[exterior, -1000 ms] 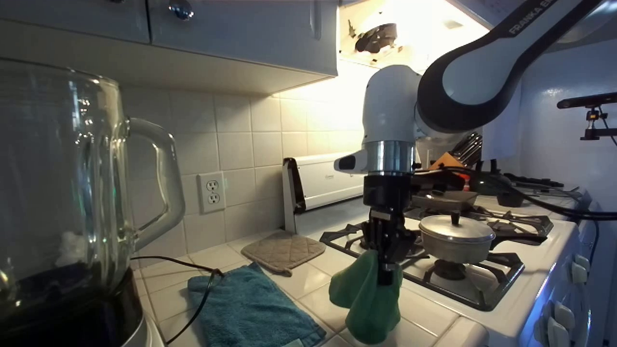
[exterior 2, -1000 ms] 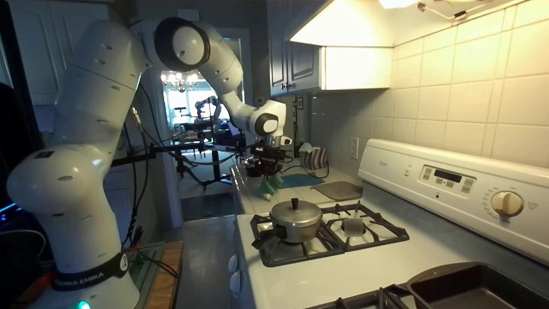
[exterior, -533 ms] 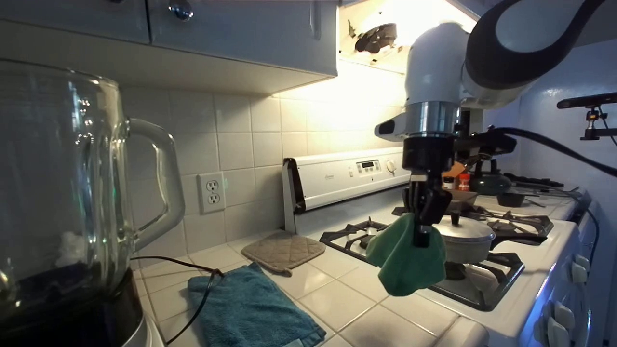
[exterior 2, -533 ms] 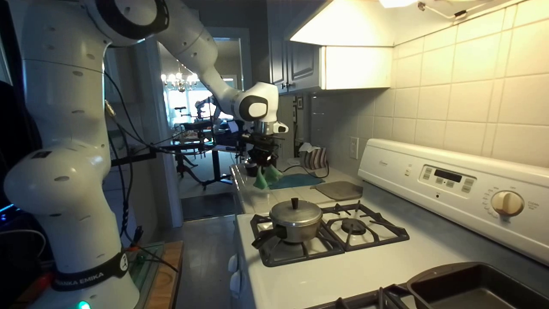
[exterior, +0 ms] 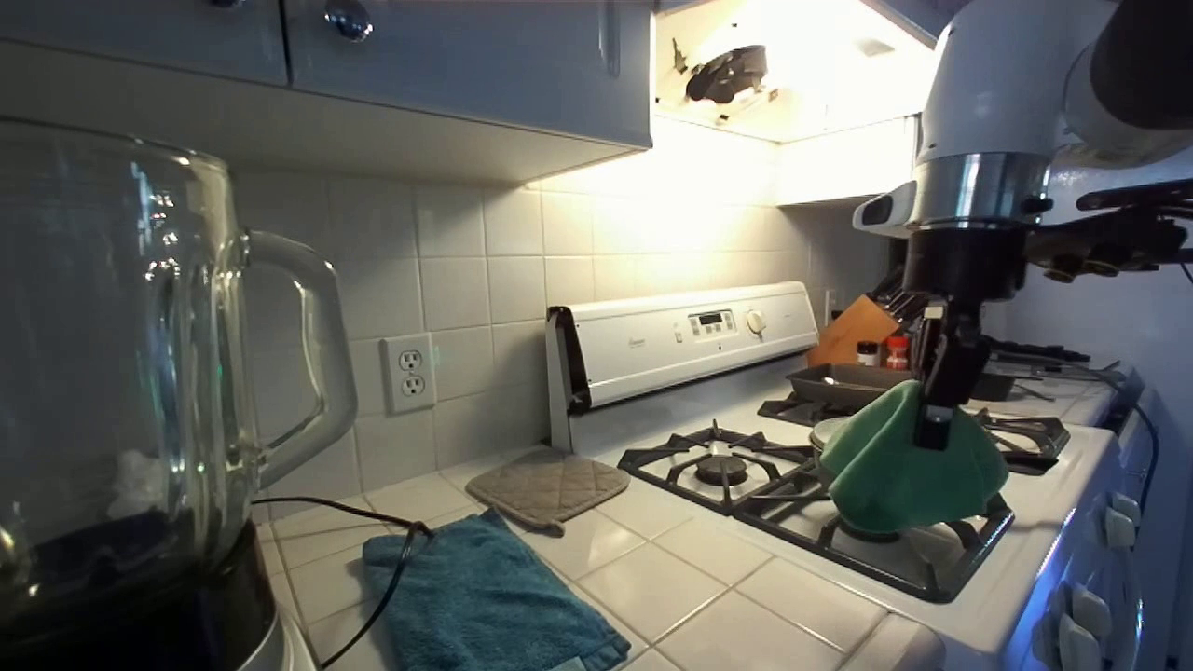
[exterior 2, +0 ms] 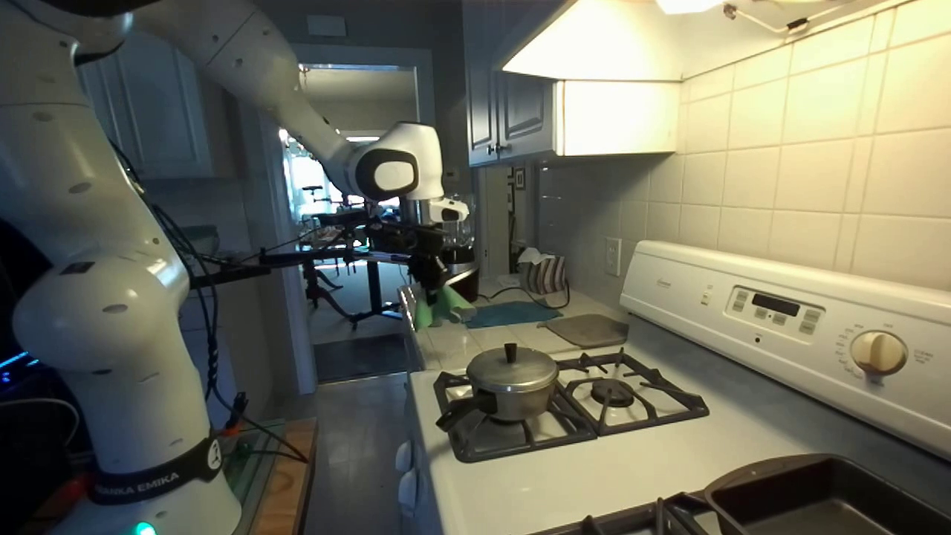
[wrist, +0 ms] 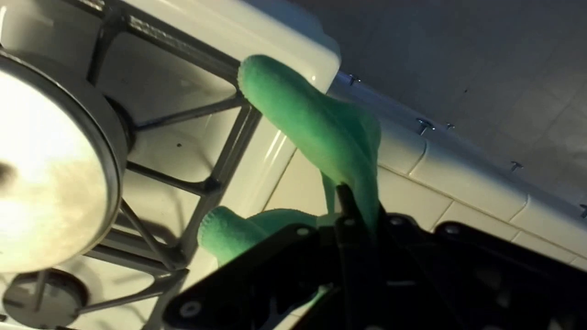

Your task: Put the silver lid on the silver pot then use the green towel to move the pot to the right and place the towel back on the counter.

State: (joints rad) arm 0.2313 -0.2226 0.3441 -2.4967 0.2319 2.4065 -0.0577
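while the pincer (exterior: 935, 424) pinches a fold of the green towel (exterior: 890, 471) at the right of an exterior view, the rest of the cloth droops in loose folds on both sides. near the middle of the frame in an exterior view, the silver pot (exterior 2: 522, 402) stands upright on a stove grate (exterior 2: 531, 446), with the silver lid (exterior 2: 513, 369) on it and the pot's black handle (exterior 2: 466, 410) pointing to the lower left. in the wrist view the lid takes up the left edge; the towel, around the centre, is apart from it. lower left in an exterior view, a blue towel (exterior: 489, 596) lies on the tiled desk (exterior: 648, 587) near a grey potholder (exterior: 548, 485), and a glass blender (exterior: 140, 373) fills the far left. lower right in an exterior view is a baking pan (exterior 2: 825, 513).
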